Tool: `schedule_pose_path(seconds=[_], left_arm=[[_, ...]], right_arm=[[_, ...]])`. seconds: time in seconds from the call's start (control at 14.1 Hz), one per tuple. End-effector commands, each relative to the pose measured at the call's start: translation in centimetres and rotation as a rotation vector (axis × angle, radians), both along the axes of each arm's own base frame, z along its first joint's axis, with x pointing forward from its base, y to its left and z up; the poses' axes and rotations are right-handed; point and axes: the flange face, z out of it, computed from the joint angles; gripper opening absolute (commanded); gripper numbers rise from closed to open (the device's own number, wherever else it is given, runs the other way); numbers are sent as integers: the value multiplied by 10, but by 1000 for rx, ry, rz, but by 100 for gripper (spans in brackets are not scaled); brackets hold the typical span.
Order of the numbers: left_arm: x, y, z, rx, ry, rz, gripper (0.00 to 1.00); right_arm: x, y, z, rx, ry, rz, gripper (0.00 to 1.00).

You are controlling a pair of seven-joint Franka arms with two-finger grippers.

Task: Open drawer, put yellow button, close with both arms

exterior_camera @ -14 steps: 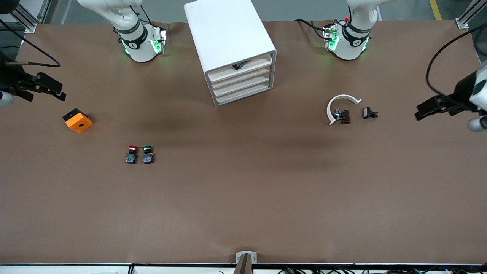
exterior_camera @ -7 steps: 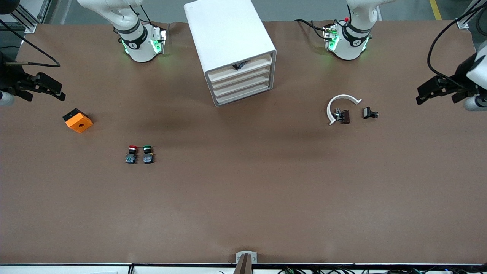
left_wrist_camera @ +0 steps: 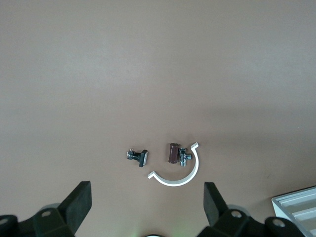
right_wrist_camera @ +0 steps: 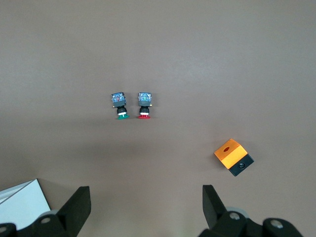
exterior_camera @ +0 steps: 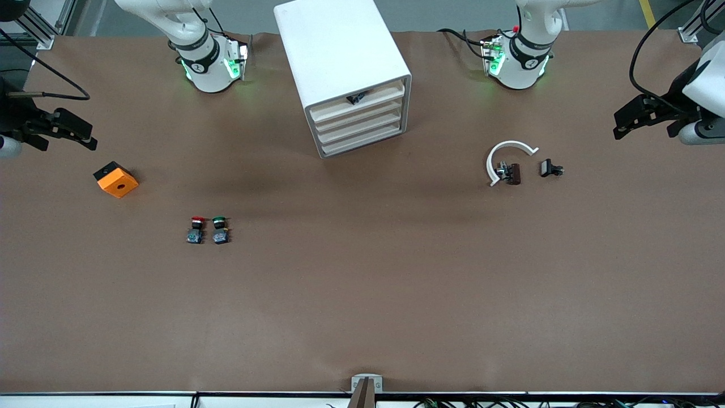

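The white cabinet (exterior_camera: pixel 340 51) stands at the table's middle, near the arms' bases. Its top drawer (exterior_camera: pixel 362 106) is pushed in flush, with a small black handle (exterior_camera: pixel 355 98) on its front. The yellow button is out of view. My left gripper (exterior_camera: pixel 623 122) hangs open and empty over the table at the left arm's end; in its wrist view the left gripper (left_wrist_camera: pixel 147 205) holds nothing. My right gripper (exterior_camera: pixel 84 136) hangs open and empty over the right arm's end; the right gripper (right_wrist_camera: pixel 146 207) looks down on the two capped buttons and the orange box.
A red-capped button (exterior_camera: pixel 195 229) (right_wrist_camera: pixel 144 104) and a green-capped button (exterior_camera: pixel 220 229) (right_wrist_camera: pixel 120 104) stand side by side. An orange box (exterior_camera: pixel 116 179) (right_wrist_camera: pixel 233 158) lies near the right gripper. A white curved clip (exterior_camera: pixel 506 156) (left_wrist_camera: pixel 180 173), a brown part (exterior_camera: pixel 513 174) and a black part (exterior_camera: pixel 550 168) lie toward the left arm's end.
The left gripper has drawn back toward the arms' bases side of the table, still open. The right gripper has hardly moved. Nothing on the table has shifted.
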Motion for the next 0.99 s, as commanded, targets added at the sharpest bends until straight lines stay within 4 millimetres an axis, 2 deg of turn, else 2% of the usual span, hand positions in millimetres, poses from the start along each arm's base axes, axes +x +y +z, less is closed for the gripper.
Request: schedule_pose_path(seconds=[0.0,0.64,0.92], left_arm=[[-8,3,2,-6,5,6,100],[14,8,-10,3,21,-1,100],[21,9,-3,-3,3,2,100]], right_arm=[[-2,-2,5,-18,-5,9,100],[-2,-3,10,-21,-14,7,100],[-2,-2,9,-20,-12,9,100]])
